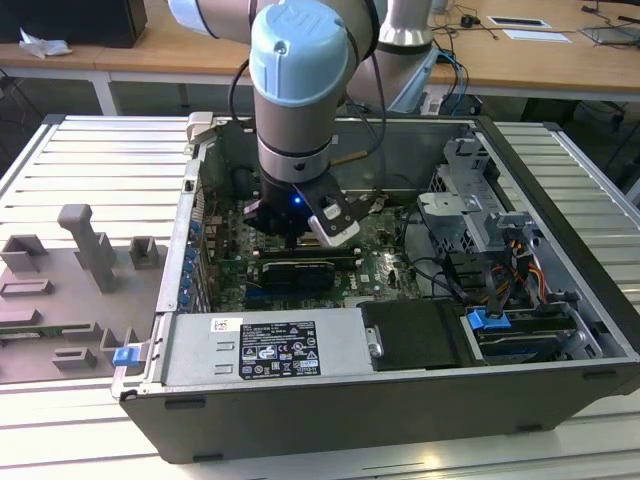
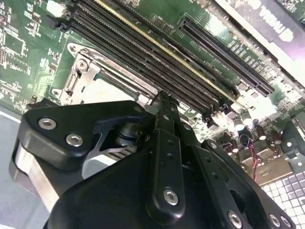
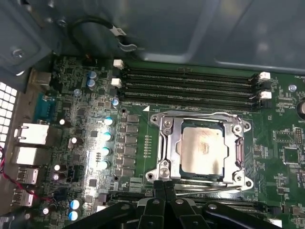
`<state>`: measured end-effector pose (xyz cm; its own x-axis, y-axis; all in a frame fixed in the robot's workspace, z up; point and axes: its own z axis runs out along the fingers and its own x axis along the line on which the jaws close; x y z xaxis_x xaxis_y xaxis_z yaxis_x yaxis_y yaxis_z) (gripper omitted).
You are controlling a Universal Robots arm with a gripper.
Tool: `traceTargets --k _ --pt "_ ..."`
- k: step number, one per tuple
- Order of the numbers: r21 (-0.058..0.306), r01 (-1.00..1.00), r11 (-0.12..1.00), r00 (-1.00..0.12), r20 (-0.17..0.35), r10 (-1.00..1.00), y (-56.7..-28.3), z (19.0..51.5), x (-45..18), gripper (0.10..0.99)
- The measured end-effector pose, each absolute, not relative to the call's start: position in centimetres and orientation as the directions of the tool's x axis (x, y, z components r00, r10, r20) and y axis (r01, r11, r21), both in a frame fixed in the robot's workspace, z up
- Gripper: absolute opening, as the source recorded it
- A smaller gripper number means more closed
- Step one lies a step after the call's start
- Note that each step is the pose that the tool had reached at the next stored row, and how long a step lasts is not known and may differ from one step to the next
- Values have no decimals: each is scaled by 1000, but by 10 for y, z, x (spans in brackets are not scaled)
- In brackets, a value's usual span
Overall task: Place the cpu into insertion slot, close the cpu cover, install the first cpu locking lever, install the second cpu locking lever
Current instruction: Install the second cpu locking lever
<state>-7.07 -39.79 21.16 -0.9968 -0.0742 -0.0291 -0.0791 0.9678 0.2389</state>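
One ribbed metal table (image 1: 90, 160), desks (image 1: 530, 60) behind.

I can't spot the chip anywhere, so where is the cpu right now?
In the first wrist view the cpu lies in the insertion slot under the cpu cover, beside the long black memory slots, with the gripper close by.

I can't make out any print from here. The black label (image 1: 278, 348) on the power supply (image 1: 340, 345) carries white text and marks too fine to read. In the second wrist view the card (image 2: 281, 24) shows cut-off white letters. The cpu (image 3: 202, 150) top bears faint, illegible marking.
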Motion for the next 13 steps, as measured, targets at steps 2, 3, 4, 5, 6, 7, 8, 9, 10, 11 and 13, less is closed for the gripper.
traceTargets --k 2,3,4,5,6,7,8,9,10,11,13 --pt "259 -79 963 -997 -31 -74 -400 211 -73 106" --pt "264 -79 961 -997 -32 -73 -400 211 -73 106" --pt "269 -79 960 -997 -33 -73 -401 209 -74 106" --pt "271 -79 959 -997 -33 -73 -402 207 -74 106" --pt "272 -79 959 -997 -33 -73 -402 207 -74 106" --pt "275 -80 958 -997 -34 -73 -403 206 -75 106" --pt "277 -80 958 -997 -34 -73 -403 205 -75 106" --pt "280 -80 957 -997 -35 -73 -403 204 -75 106" --pt "284 -80 956 -997 -35 -73 -403 203 -76 106" --pt "289 -80 954 -997 -36 -72 -403 202 -77 106" --pt "296 -80 952 -997 -37 -73 -404 200 -78 106"
